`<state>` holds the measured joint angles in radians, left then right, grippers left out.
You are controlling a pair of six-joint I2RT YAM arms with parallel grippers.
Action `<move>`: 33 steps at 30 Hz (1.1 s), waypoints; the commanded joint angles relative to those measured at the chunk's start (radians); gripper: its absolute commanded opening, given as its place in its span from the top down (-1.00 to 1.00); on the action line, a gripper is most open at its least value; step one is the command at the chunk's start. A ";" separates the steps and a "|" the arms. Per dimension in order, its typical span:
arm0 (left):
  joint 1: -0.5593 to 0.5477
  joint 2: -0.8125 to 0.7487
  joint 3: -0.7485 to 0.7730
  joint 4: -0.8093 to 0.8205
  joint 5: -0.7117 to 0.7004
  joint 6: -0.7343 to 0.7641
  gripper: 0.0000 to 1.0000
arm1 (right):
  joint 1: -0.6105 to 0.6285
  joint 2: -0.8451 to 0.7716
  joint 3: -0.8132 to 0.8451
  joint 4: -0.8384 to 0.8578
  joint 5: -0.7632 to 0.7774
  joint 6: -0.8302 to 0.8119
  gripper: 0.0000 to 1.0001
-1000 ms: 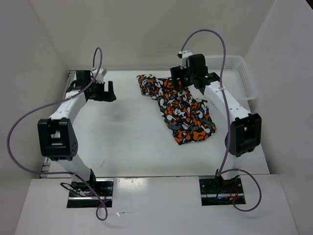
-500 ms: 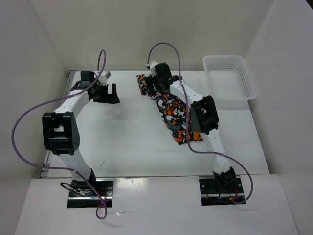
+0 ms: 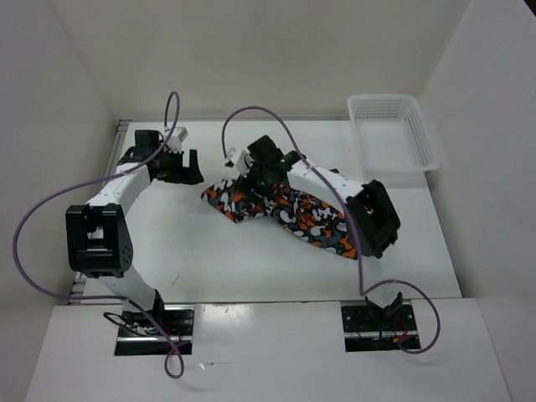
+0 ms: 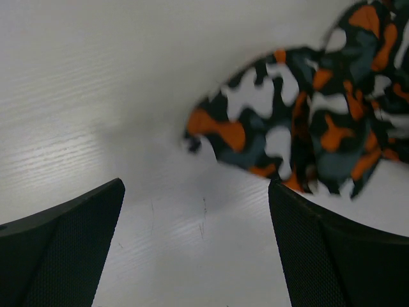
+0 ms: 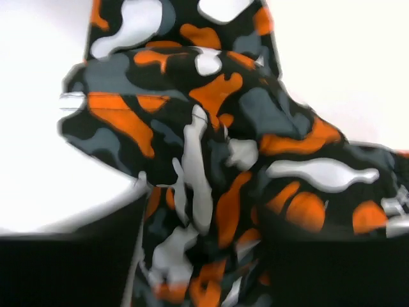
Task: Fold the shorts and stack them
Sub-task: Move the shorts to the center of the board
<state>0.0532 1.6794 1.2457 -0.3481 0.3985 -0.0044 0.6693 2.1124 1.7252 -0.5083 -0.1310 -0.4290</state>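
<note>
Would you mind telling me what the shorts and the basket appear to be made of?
The shorts look like soft, matte printed cloth: they crumple into folds. The basket is probably rigid white plastic with a slight sheen, judging by its moulded lattice walls.

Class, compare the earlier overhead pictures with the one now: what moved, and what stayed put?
The right hand, now opening, swung left from beside the basket and dragged the shorts toward the middle of the table, turning them. The open left hand and the basket stayed about where they were.
</note>
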 commanded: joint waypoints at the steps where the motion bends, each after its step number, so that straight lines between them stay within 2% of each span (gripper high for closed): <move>1: -0.003 -0.050 -0.060 0.023 -0.016 0.004 -1.00 | 0.047 -0.244 -0.157 -0.084 -0.090 -0.093 -0.79; 4: -0.003 -0.092 -0.127 -0.006 -0.070 0.004 -1.00 | 0.047 -0.376 -0.220 -0.052 -0.017 -0.041 -0.91; 5: -0.003 -0.105 -0.187 -0.040 -0.049 0.004 -1.00 | 0.047 -0.402 -0.220 -0.018 0.000 -0.012 -0.91; 9: -0.024 -0.167 -0.259 -0.143 0.033 0.004 -1.00 | 0.030 -0.474 -0.220 0.083 0.027 0.106 -0.94; 10: -0.024 -0.185 -0.272 -0.158 0.033 0.004 -0.90 | 0.021 -0.474 -0.220 0.099 0.036 0.137 -0.91; 12: -0.053 -0.195 -0.284 -0.167 -0.039 0.004 -0.87 | -0.006 -0.456 -0.240 0.141 0.045 0.223 -0.84; 16: -0.075 -0.218 -0.379 -0.134 -0.113 0.004 -0.85 | -0.095 -0.358 -0.234 0.208 0.113 0.418 -0.52; 19: -0.087 -0.198 -0.403 -0.077 -0.125 0.004 -0.87 | -0.106 -0.272 -0.176 0.208 0.087 0.509 -0.52; 22: -0.087 -0.176 -0.413 -0.039 -0.150 0.004 -1.00 | -0.106 -0.195 -0.130 0.229 0.088 0.571 -0.52; 33: -0.087 -0.099 -0.359 0.044 -0.095 0.004 -1.00 | -0.116 -0.042 -0.053 0.251 0.142 0.615 -0.61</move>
<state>-0.0315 1.5555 0.8555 -0.3500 0.2661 -0.0040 0.5533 2.0541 1.6127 -0.3252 -0.0128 0.1509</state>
